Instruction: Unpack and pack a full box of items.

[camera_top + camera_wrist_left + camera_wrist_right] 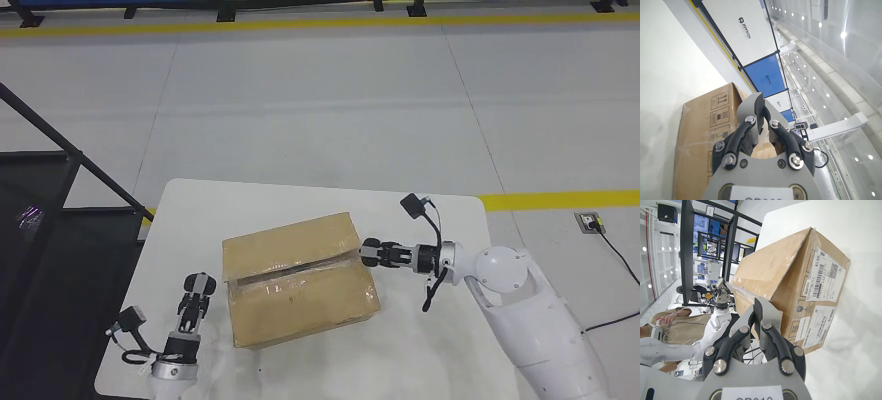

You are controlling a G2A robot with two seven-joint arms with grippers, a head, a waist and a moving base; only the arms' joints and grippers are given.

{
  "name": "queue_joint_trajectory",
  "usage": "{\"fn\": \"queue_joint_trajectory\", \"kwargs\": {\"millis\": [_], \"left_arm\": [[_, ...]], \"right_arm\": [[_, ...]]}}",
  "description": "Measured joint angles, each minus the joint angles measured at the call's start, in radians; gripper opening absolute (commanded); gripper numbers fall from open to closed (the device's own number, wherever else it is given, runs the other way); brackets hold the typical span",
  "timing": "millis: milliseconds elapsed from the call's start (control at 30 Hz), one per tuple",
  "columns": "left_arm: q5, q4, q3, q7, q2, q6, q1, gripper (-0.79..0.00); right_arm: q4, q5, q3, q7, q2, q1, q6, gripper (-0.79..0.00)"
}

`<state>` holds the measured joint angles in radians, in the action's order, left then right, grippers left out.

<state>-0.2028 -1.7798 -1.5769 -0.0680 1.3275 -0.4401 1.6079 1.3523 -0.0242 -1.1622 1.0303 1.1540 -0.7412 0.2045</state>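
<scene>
The cardboard box (pixel 295 275) sits near the middle of the white table (pixel 260 205), turned a little askew. Its top flaps are down, with a dark seam running along the length of the lid and clear tape (pixel 262 288) glinting along it.

My right gripper (pixel 368 251) is at the box's right-hand end, level with that seam. Its fingers are pressed together with nothing between them, and the tip is right at the edge of the top flap. I cannot tell whether it actually touches the cardboard. From my right wrist, that gripper (pixel 756 308) points at the end wall of the box (pixel 791 275), where a white shipping label (pixel 825 275) and smaller stickers are stuck.

My left gripper (pixel 197 290) is on the opposite side, just beside the box's left end and above the table's front corner, apart from the cardboard. Its fingers (pixel 758 106) are also closed on each other and hold nothing. Past them I see the box's wall (pixel 696 132) with printed handling symbols (pixel 720 102).
</scene>
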Motion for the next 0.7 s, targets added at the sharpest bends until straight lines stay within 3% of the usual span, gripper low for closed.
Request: {"fn": "queue_joint_trajectory", "kwargs": {"millis": [133, 167, 233, 267, 467, 700], "left_arm": [[-0.022, -0.040, 0.013, 0.036, -0.002, -0.030, 0.014, -0.785], [-0.031, -0.053, 0.019, 0.050, -0.002, -0.038, 0.019, -0.714], [-0.054, -0.067, 0.027, 0.075, -0.004, -0.048, 0.025, -0.268], [-0.079, -0.073, 0.032, 0.096, -0.006, -0.051, 0.029, 0.000], [-0.189, -0.055, 0.064, 0.124, -0.007, -0.034, 0.012, 0.000], [-0.203, -0.003, 0.084, 0.116, -0.006, 0.010, -0.045, 0.000]], "right_arm": [[-0.006, -0.005, 0.013, -0.009, 0.002, 0.010, 0.007, -0.785], [-0.006, -0.007, 0.015, -0.010, 0.002, 0.011, 0.008, -0.785], [-0.005, -0.007, 0.016, -0.012, 0.002, 0.012, 0.008, -0.785], [-0.003, -0.007, 0.016, -0.014, 0.002, 0.011, 0.008, -0.785], [0.006, -0.010, 0.011, -0.017, -0.002, 0.003, 0.011, -0.785], [0.007, -0.016, 0.011, -0.015, -0.005, 0.001, 0.016, -0.785]]}}
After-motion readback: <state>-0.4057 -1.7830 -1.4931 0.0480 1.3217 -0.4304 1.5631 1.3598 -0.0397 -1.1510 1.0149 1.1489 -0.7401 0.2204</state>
